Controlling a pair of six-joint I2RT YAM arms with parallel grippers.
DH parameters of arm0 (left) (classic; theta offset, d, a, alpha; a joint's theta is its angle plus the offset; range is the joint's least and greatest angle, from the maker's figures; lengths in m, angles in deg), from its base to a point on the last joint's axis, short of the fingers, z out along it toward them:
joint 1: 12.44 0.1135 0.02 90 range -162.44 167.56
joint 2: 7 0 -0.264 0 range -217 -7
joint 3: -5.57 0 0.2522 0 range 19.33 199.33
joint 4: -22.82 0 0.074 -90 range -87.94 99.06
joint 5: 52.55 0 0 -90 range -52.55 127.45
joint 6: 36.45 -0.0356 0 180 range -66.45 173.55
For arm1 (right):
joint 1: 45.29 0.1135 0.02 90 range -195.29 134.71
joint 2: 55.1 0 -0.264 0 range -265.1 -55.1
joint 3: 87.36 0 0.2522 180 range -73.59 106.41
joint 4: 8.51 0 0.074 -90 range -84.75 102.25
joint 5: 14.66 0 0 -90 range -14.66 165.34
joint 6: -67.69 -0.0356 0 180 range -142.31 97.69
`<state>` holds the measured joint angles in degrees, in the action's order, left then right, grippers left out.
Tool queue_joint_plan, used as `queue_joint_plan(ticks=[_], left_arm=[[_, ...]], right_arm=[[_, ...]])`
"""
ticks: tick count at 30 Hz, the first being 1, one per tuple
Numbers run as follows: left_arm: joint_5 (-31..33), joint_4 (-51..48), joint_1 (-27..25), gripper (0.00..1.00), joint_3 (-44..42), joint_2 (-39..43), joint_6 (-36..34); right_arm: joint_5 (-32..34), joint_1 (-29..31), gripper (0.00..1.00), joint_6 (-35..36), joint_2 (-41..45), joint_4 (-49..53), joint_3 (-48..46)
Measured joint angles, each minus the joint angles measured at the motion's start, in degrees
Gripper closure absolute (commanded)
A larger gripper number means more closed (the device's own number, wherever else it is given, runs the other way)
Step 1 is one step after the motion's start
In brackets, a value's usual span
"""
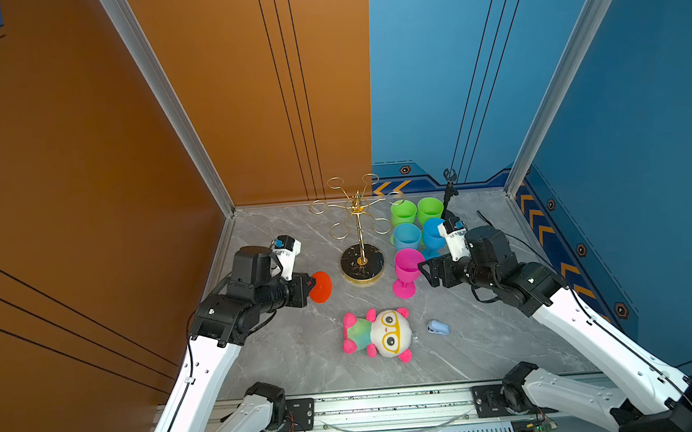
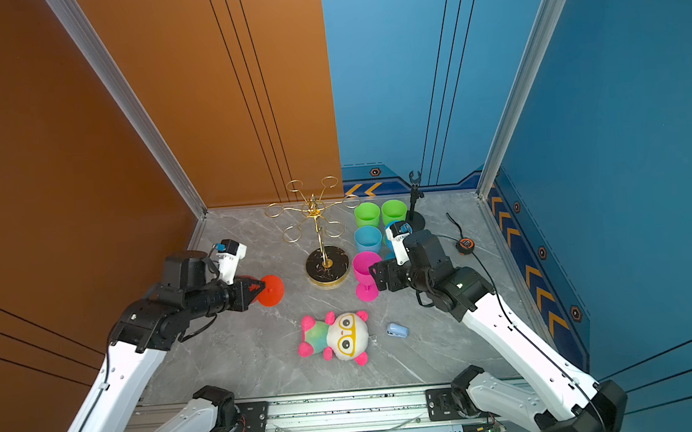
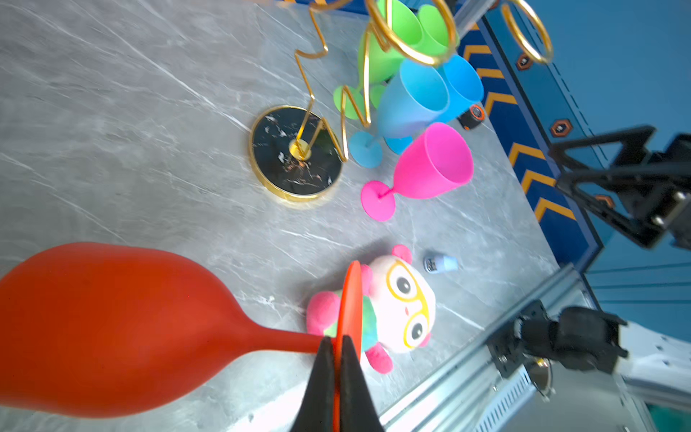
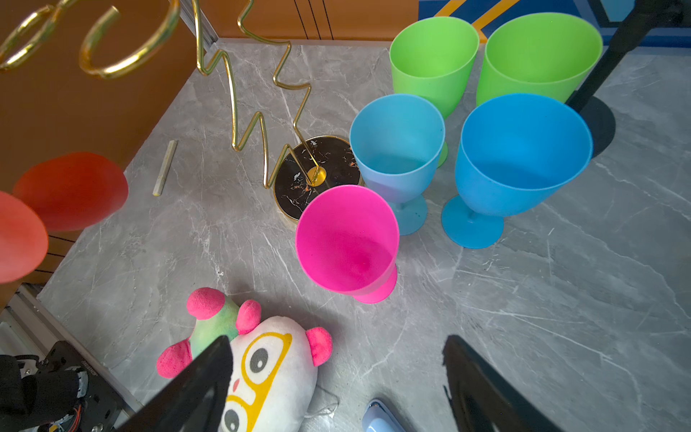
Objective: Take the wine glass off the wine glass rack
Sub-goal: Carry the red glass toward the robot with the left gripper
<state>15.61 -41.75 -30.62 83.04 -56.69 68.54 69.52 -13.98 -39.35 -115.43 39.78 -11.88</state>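
The red plastic wine glass [image 3: 112,329] is off the thin gold wire rack [image 1: 370,265] with the black marbled base, held sideways to its left. The left gripper [image 3: 337,342] pinches the glass's round foot. The right gripper [image 4: 336,344], jaws spread wide and empty, hangs just beside an upright pink goblet [image 1: 407,265].

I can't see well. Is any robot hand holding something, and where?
The left gripper pinches the red glass by its foot rim; the right gripper holds nothing.
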Motion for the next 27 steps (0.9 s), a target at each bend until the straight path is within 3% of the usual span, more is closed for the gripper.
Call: queue_joint_plan(ticks=[7,12,17,21,27], left_arm=[[-8.33,-0.31,-7.78,1.0,-2.1,5.62,-0.04],[-7.69,-0.33,-17.84,1.0,-2.23,5.73,-2.05],[0.81,-0.26,-31.69,1.0,-2.23,4.59,-6.93],[11.32,2.14,-42.71,1.0,-4.44,4.07,-13.33],[25.88,8.07,-54.55,1.0,-11.34,2.97,-25.53]], right_arm=[[-0.09,-0.15,0.11,-1.05,-1.51,1.62,1.88],[-1.4,-0.26,0.11,-1.25,-2.91,3.3,3.13],[-3.58,-0.26,0.11,-1.31,-5.03,4.96,5.44],[-5.68,-0.26,0.12,-1.38,-6.23,6.08,6.91],[-8.76,-0.26,0.12,-1.51,-8.2,7.58,8.79]])
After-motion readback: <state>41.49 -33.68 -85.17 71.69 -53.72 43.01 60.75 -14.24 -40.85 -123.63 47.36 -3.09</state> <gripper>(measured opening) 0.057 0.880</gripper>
